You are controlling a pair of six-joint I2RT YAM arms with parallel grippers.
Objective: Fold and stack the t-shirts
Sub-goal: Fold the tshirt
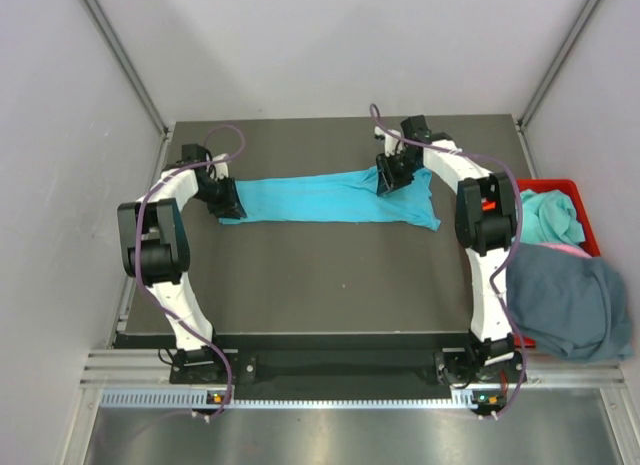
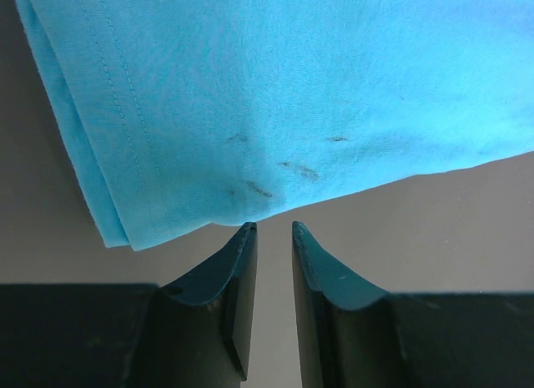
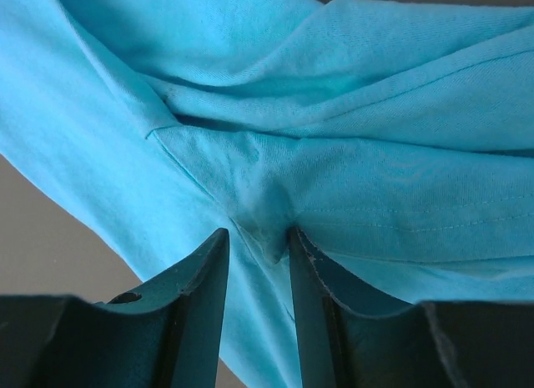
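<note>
The left pincer (image 2: pixel 273 229) sits at the left end of the turquoise t-shirt (image 1: pixel 310 198). Its fingers (image 2: pixel 238 263) stand a narrow gap apart, and bare surface (image 1: pixel 330 275) shows between them. Their tips lie just at the cloth's near edge, and no cloth is caught between them. A few small dark marks show on the fabric right above the tips, and a stitched hem runs along the shirt's left side. The turquoise t-shirt lies drawn out into a long, narrow band across the far half of the dark surface, reaching from the left pincer to the right one. It widens a little at its right end. The right pincer (image 3: pixel 257 235) stands open over a puckered fold of this shirt beside a seam, with loose folds bunched behind the fingers. Farther right, off the surface's edge, stands a red bin (image 1: pixel 560 186). A second turquoise cloth (image 1: pixel 548 215) lies inside it, and a sliver of pinkish cloth (image 1: pixel 567 250) shows below that. A slate blue-grey t-shirt (image 1: pixel 570 305) is draped over the bin's near end.
</note>
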